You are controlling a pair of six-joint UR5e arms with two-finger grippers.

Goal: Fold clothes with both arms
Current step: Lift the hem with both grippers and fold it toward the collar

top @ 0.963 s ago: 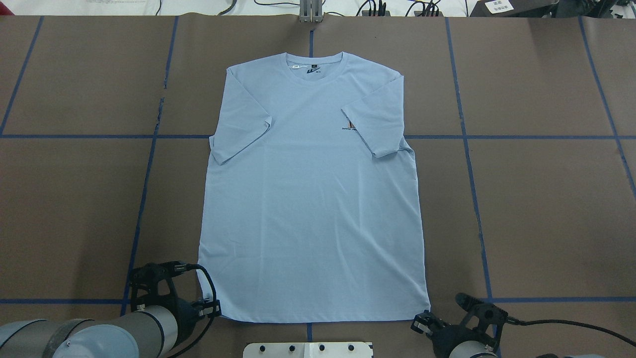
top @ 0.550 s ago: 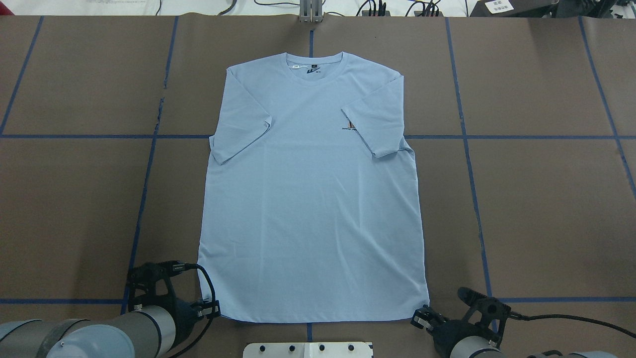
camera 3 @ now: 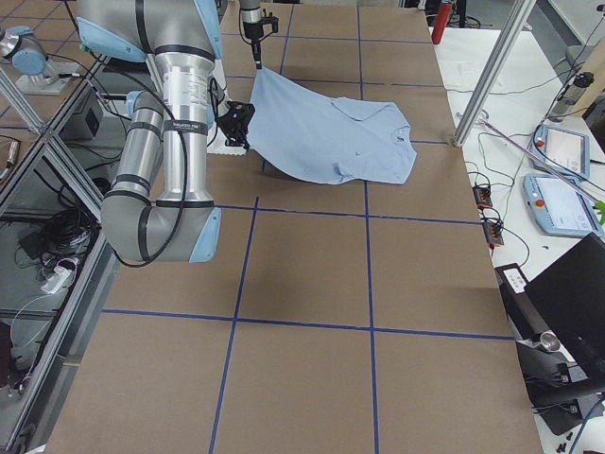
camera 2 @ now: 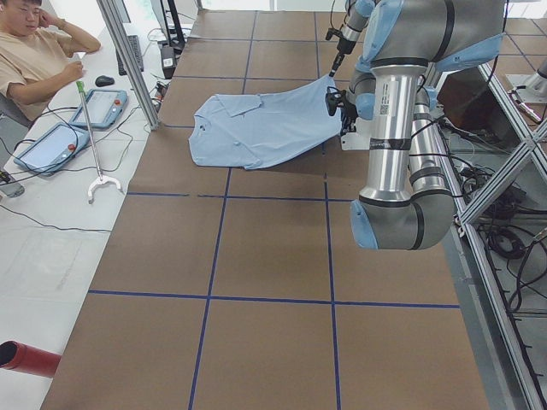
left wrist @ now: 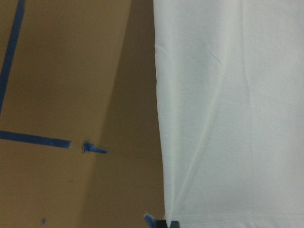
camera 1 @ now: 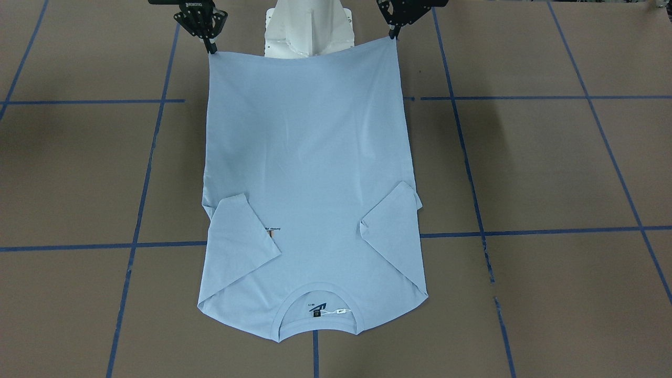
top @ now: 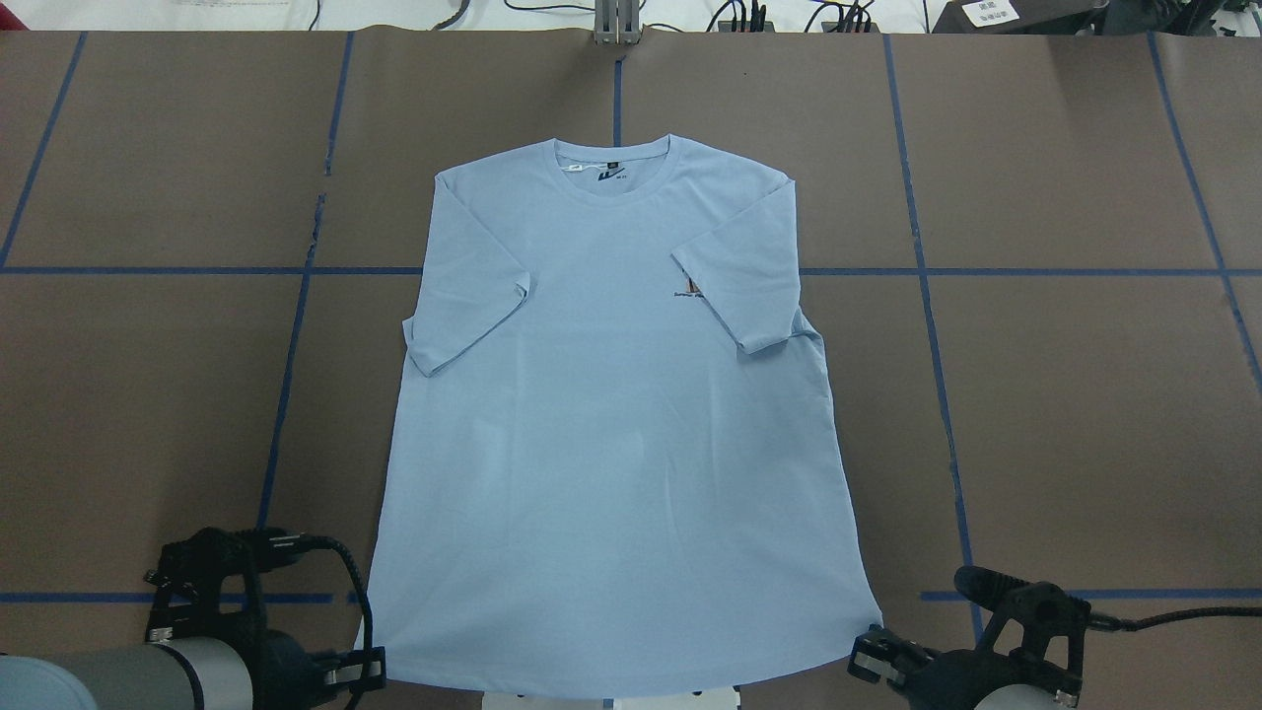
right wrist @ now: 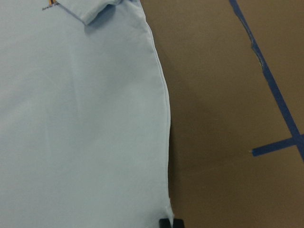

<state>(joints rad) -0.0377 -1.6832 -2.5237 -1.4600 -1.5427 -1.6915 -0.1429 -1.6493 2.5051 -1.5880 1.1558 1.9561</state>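
At the near left corner of the hem, the left gripper (top: 373, 674) has its fingers (camera 1: 392, 32) closed on the cloth of the light blue T-shirt (top: 611, 444), pinching just the corner. From there the hem runs in a fairly straight, lightly sagging line, raised off the brown worktop (top: 1085, 394). In the side views the body slopes down from this raised edge to the collar (camera 1: 317, 287) end, which lies flat on the far side. Both short sleeves are folded inward, the left sleeve (top: 463, 286) over the chest and the right sleeve (top: 739, 276) half covering the small dark-and-orange print (top: 690, 288). At the near right corner the right gripper (top: 864, 655) holds the hem the same way, its fingers (camera 1: 210, 46) shut on that corner.

The step in hand looks like the bottom-to-top fold. To do it well, both arms should travel forward at equal height and pace, keeping the hem gently taut between them so no slack bellies in the middle. The corners should rise enough that the cloth arcs over the tucked sleeves rather than sweeping them open or pushing the collar end along. The hem should land square on the shoulder line, and both corners should be let go together
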